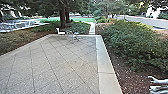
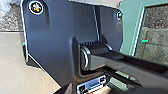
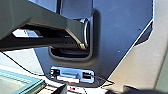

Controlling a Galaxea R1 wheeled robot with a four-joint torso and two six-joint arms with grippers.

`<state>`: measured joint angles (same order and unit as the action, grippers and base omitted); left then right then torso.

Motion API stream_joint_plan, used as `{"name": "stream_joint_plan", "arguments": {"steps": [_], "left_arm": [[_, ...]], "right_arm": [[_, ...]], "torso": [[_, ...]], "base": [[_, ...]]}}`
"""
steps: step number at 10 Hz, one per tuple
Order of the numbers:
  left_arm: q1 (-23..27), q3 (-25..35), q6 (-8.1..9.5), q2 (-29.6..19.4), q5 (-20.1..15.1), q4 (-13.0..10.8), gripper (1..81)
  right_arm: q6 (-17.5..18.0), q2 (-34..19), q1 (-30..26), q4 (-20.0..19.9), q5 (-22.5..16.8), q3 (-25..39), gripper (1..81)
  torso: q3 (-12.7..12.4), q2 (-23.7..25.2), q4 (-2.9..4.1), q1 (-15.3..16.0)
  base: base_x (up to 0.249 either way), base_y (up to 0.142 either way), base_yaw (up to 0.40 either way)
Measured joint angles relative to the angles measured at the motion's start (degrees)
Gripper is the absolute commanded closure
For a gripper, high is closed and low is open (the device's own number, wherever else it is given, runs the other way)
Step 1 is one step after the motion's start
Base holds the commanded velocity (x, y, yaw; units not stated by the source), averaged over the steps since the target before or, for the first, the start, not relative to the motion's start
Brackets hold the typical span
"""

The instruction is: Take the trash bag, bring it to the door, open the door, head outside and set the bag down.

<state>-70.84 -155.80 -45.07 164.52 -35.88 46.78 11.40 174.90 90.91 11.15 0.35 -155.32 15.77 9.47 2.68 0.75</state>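
Bright daylight; patio [image 1: 62, 62] softly lit; road [image 1: 137, 20] pale; bluish sheen on dark plate [image 2: 60, 32].

Rough, matt paving [image 1: 60, 62], with smoother, concrete-looking edging [image 1: 106, 67]; coarse, woody-looking mulch [image 1: 122, 77]; a green frame [image 2: 131, 17], smooth as if painted

A dark diagonal grid crosses the grey-beige patio [image 1: 55, 62], with brown mulch [image 1: 117, 67] and green shrubs [image 1: 140, 40] to its right, a white chair [image 1: 60, 32] at its far end.
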Motion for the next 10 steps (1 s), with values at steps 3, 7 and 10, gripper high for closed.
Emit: {"name": "stream_joint_plan", "arguments": {"steps": [3, 7, 10], "left_arm": [[-6.7, -0.3, -2.91, 1.7, 8.6, 0.0, 1.0], [-13.0, -0.3, -3.83, 4.6, 21.0, 0.2, 1.0], [-14.1, -0.4, -3.99, 5.5, 24.7, 0.4, 1.0]], "right_arm": [[-0.1, 0.2, 0.3, 0.1, -0.3, 0.0, 1.0], [-0.2, 0.3, 0.8, 0.2, -0.4, 0.0, 1.0], [-0.2, 0.5, 0.9, 0.3, -0.4, 0.0, 1.0]], "torso": [[-3.8, 0.0, -0.07, 0.0], [-8.9, 0.1, -0.07, -0.2], [-8.9, 0.2, -0.07, -0.2]], "base": [[0.000, 0.000, 0.000], [0.000, 0.000, 0.000], [0.000, 0.000, 0.000]]}}
